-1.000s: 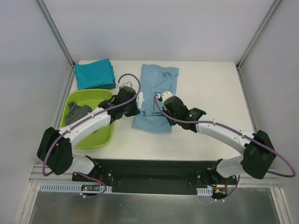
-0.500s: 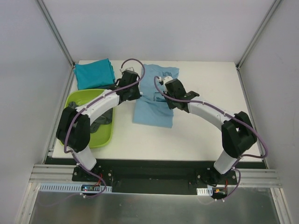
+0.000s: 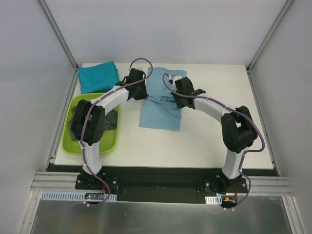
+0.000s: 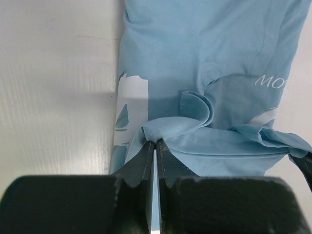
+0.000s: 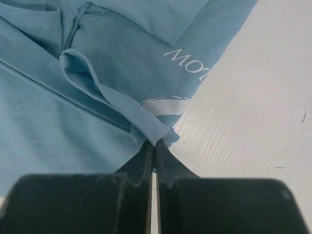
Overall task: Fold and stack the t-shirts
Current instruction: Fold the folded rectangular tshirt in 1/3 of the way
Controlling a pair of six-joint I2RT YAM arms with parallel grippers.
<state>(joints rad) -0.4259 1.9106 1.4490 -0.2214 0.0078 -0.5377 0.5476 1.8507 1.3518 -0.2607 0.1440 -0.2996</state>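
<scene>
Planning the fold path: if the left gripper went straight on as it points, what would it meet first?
Likely the light blue t-shirt itself: the left gripper pinches its edge, more cloth lies ahead.

Three t-shirts were counted: one light blue t-shirt [image 3: 161,111] at centre, one teal t-shirt [image 3: 97,78] at upper left, one dark grey t-shirt [image 3: 112,119] at left. One lime-green tub [image 3: 105,146]. Two arms: left arm [image 3: 111,99], right arm [image 3: 209,107]. One table [image 3: 219,78].
</scene>
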